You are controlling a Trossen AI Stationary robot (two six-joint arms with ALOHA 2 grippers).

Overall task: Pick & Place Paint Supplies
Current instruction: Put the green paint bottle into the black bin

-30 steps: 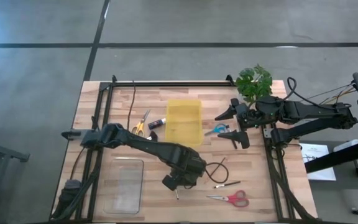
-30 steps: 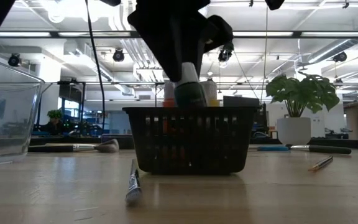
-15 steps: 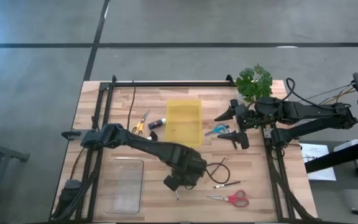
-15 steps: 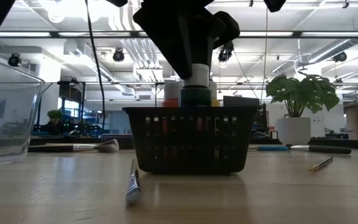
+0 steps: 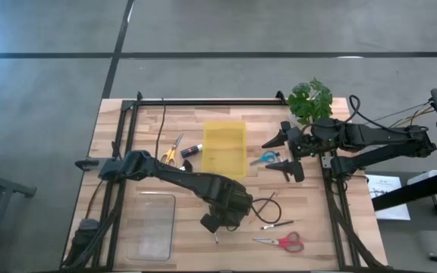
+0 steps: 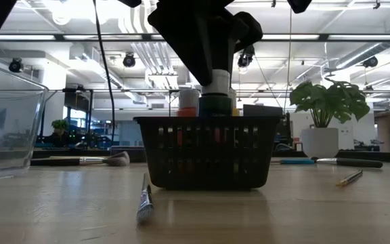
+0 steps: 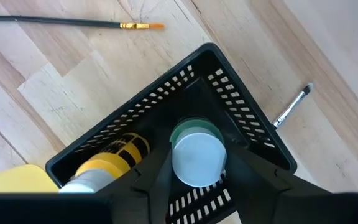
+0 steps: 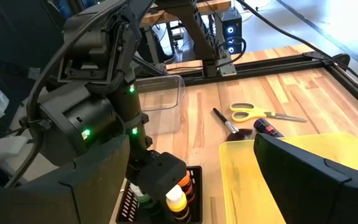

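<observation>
A: Grippers first. What is the left gripper doing?

B: It is low in the middle of the top picture. It is squeezing a green paint bottle with a white cap. The bottle stands straight up, and its bottom is down inside the black basket.

A: Is anything else in the basket?

B: Yes. A yellow bottle is standing in there, and the low picture shows more tops poking up behind the rim. So I think some of the job is done.

A: What is left?

B: The green bottle has to be let go. One thin paintbrush lies on the wood at the top left of the wrist picture. Another brush lies in front of the basket. A broad brush lies far back on the left of the low picture. None of them is in the basket yet.

A: And the right gripper?

B: It waits at the upper right, next to the plant, with its fingers spread wide and nothing in them.

A: What changed?

B: A second ago the bottle was tipped. Now it is straight.
</observation>
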